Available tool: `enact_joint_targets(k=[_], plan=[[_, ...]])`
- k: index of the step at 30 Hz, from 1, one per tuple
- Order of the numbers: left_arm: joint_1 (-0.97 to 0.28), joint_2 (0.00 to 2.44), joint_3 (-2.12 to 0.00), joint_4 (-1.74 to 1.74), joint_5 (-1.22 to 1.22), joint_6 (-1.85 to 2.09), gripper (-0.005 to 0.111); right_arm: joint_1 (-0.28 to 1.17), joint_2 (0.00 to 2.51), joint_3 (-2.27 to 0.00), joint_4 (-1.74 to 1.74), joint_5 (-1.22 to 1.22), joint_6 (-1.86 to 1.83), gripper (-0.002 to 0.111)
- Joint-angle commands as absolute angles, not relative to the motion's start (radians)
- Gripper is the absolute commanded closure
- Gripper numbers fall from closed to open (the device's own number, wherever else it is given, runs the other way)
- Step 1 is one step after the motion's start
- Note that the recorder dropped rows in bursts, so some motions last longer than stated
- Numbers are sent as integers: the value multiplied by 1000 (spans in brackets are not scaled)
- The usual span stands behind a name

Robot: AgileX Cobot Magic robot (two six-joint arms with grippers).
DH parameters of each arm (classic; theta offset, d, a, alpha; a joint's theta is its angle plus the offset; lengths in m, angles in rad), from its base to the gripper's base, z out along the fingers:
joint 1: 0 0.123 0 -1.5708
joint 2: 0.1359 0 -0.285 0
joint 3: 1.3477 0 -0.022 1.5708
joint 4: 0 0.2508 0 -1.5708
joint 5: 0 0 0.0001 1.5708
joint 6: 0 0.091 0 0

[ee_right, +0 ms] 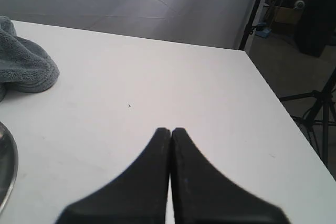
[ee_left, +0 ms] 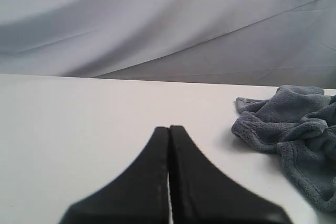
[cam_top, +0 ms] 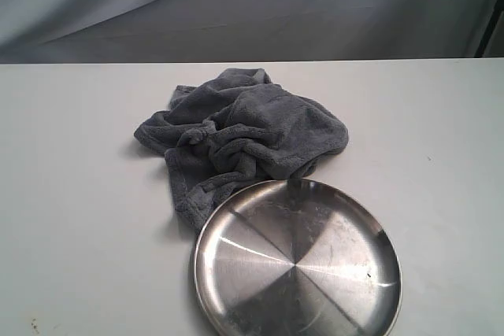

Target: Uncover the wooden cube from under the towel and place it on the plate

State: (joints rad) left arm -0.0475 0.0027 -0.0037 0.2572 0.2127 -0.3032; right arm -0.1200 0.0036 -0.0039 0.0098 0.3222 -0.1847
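We see no wooden cube in any view; the towel (cam_top: 240, 143), a plush grey-blue cloth, lies bunched in a rumpled heap at the middle of the white table (cam_top: 71, 194), and we cannot tell what it covers. Its near edge meets the far left rim of the stainless-steel plate (cam_top: 299, 265), which sits at the near edge of the table, slightly right of the towel, with its scuffed surface bare.

In the left wrist view, the left gripper (ee_left: 169, 129) hangs over bare tabletop with its two black fingers pressed together, holding nothing. The towel (ee_left: 294, 129) lies well apart from it. In the right wrist view, the right gripper (ee_right: 171, 130) has its fingers likewise pressed together and empty, with the towel (ee_right: 23, 66) and the plate's rim (ee_right: 6, 171) well apart from it. A grey fabric backdrop (cam_top: 236, 5) hangs behind the far edge of the table.
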Motion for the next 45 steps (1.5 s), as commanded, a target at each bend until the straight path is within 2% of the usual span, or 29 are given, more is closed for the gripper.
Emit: enact_joint_targets(k=[1, 45], plan=[[-44, 0, 0, 249, 207, -303, 107, -116, 0, 0, 0, 316, -183, 108], [-44, 0, 0, 301, 207, -304, 107, -116, 0, 0, 0, 316, -183, 108]])
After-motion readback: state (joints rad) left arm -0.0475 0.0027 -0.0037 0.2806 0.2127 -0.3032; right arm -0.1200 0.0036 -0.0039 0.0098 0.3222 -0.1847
